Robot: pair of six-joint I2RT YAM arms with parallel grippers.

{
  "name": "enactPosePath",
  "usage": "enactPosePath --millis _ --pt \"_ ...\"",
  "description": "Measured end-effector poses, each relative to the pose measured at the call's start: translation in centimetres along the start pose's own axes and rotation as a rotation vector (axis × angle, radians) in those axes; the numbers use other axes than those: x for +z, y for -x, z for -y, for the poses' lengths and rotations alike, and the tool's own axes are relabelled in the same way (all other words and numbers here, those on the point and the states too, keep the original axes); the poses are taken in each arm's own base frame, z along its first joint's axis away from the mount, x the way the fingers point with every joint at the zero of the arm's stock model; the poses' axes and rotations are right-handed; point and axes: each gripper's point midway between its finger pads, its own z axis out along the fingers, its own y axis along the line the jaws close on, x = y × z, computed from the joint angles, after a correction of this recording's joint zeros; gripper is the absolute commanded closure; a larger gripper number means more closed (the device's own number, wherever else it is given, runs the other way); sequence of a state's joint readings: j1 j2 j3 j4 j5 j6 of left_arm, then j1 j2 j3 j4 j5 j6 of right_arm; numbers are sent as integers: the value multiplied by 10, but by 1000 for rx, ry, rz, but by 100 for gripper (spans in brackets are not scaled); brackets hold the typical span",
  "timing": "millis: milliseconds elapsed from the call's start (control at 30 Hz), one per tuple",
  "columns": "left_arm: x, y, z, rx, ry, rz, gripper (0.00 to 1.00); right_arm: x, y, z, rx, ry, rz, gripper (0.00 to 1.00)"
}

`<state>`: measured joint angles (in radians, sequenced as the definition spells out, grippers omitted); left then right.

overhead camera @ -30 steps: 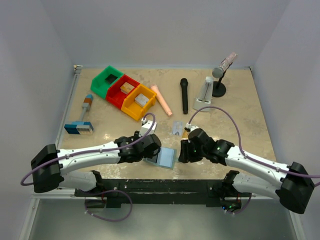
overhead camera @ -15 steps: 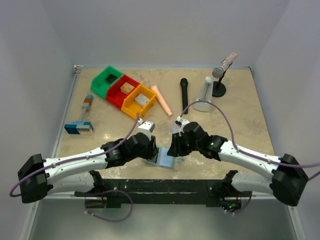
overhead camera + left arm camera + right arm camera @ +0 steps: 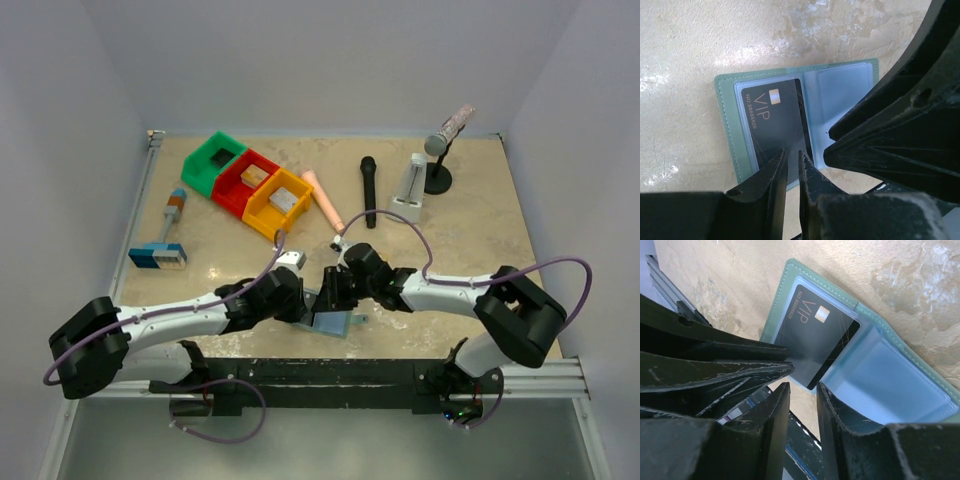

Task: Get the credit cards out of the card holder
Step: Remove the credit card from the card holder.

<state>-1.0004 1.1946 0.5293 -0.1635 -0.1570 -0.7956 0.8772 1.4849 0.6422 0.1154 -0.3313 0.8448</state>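
The pale teal card holder [image 3: 340, 323] lies open near the table's front edge. In the left wrist view the card holder [image 3: 726, 125] carries a dark grey credit card [image 3: 772, 125] printed "VIP" in its left pocket, and the right pocket looks empty. My left gripper [image 3: 792, 160] hovers at the card's lower edge with only a thin slit between its jaws. In the right wrist view the card [image 3: 822, 330] sits in the holder [image 3: 890, 375]. My right gripper [image 3: 802, 387] is open at the holder's edge, with bare table between its jaws. Both grippers [image 3: 318, 298] crowd together over the holder.
Green [image 3: 213, 163], red [image 3: 247, 182] and orange [image 3: 279, 203] bins stand at the back left. A pink cylinder [image 3: 323, 200], a black microphone [image 3: 368, 190], a white stand [image 3: 410, 190] and a microphone on a stand [image 3: 440, 150] lie behind. A striped block [image 3: 157, 257] sits far left.
Both grippers have closed in over the card holder, the right arm swinging left. The left jaws have narrowed sharply and the right jaws a little.
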Motion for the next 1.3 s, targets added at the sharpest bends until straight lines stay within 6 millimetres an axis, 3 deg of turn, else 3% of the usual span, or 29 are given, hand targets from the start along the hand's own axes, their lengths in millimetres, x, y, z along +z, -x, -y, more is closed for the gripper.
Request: enactPosePath --millis 300,767,1100,1300 --pt "9 -10 -14 -22 69 -26 87 4 3 -2 18 13 12 59" --pt "13 -12 -21 -70 97 -10 88 20 2 13 75 -13 30 60" --pt "5 -15 -25 -73 95 -7 78 24 3 14 86 -12 36 61" --pt "0 -12 -27 -73 99 4 78 27 4 16 92 -18 43 62"
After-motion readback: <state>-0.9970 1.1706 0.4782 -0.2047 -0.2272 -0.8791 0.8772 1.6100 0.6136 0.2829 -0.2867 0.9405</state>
